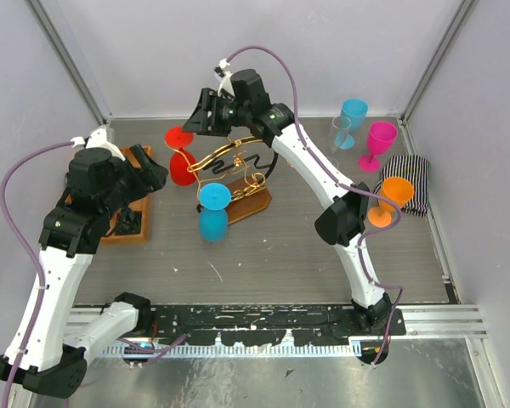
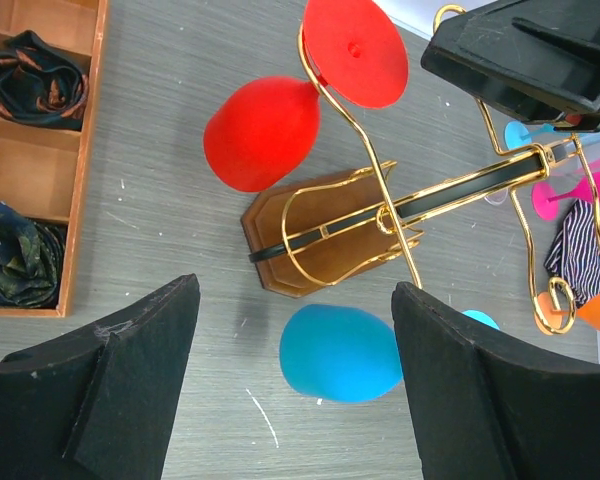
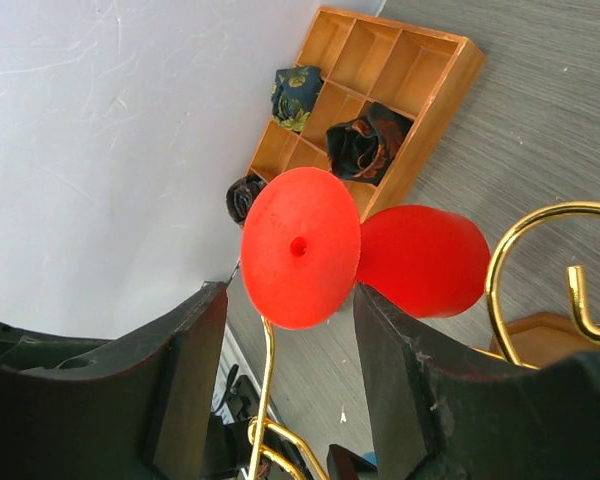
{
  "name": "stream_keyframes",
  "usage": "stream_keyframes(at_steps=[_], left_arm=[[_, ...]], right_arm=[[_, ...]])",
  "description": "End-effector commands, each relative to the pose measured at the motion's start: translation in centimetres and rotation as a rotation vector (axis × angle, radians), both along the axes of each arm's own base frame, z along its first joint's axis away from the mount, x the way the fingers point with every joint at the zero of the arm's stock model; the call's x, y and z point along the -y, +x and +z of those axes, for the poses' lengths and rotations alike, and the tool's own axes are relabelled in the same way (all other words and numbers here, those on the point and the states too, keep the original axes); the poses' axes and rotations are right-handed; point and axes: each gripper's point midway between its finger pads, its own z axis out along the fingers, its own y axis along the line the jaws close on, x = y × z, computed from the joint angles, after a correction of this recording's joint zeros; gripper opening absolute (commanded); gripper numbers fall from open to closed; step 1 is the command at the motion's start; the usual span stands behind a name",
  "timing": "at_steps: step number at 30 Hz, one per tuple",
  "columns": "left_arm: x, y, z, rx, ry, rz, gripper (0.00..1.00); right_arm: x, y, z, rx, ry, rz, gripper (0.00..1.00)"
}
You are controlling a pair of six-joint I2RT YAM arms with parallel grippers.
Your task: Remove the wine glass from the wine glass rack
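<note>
Worktop [image 1: 280, 255]: grey and wood-grained. It fills the middle of the top view, and the near strip is cut by the arms' bases.
Wine glass rack [image 1: 229, 163]: at frame centre, gold wire on a brown base. In the left wrist view its upper-right scroll is covered by the right tool's black body.
Compartment tray [image 1: 140, 223]: at centre left, mostly hidden under the left arm. The wrist views show dark rolled fabrics [image 2: 30, 65] in its cells.
Striped cloth [image 1: 412, 183]: at the right edge, partly behind the orange glass [image 1: 393, 195].
Red wine glass [image 1: 184, 167]: hangs upside down from the rack's upper-left end, foot uppermost.
Blue wine glass [image 1: 213, 212]: hangs from the rack's lower end, its foot half hidden in the left wrist view.
Right tool [image 3: 290, 295]: spread to either side of the red foot. There is a sliver of gap on the left, and contact on the right is hard to make out.
Left tool [image 2: 295, 290]: spread wide and holding nothing, with the blue bowl visible beyond it.
</note>
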Motion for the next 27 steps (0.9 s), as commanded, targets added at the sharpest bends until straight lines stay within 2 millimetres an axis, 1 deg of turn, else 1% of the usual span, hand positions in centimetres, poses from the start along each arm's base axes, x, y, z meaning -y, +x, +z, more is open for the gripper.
stream_keyframes(at_steps=[1,5,9,12,13,15,18,21,22,23,24,27], left_arm=[[-0.6,-0.2,0.8,0.032,0.015,0.009,0.84],[-0.7,-0.2,0.8,0.031,0.019,0.011,0.85],[-0.7,-0.2,0.6,0.029,0.02,0.012,0.85],[-0.8,-0.1,0.5,0.027,0.023,0.013,0.84],[-0.8,-0.1,0.5,0.026,0.025,0.014,0.85],[-0.9,-0.2,0.4,0.025,0.028,0.016,0.85],[-1.1,-0.2,0.5,0.026,0.033,0.022,0.85],[-1.3,-0.3,0.4,0.027,0.037,0.026,0.85],[-1.4,-0.4,0.4,0.029,0.037,0.027,0.85],[-1.4,-0.4,0.5,0.03,0.038,0.027,0.85],[-1.4,-0.4,0.6,0.032,0.037,0.028,0.85],[-1.5,-0.5,0.7,0.037,0.036,0.031,0.85]], right_arm=[[0.1,0.7,1.8,0.062,0.024,-0.019,0.59],[-0.1,1.0,0.9,0.049,0.014,-0.018,0.59],[-0.5,1.0,0.4,0.037,0.018,-0.003,0.58],[-1.0,0.8,0.4,0.028,0.044,0.019,0.53],[-1.1,0.9,0.6,0.028,0.054,0.022,0.51],[-1.3,0.9,0.9,0.032,0.069,0.026,0.42],[-1.4,0.7,1.8,0.041,0.097,0.033,0.24],[-1.1,0.6,2.5,0.041,0.122,0.036,0.05],[-1.0,0.6,2.9,0.042,0.129,0.034,0.01],[-0.7,0.7,3.6,0.05,0.143,0.033,0.01],[-0.4,0.8,3.1,0.035,0.14,0.029,0.01],[0.6,0.9,4.4,0.039,0.168,0.019,0.01]])
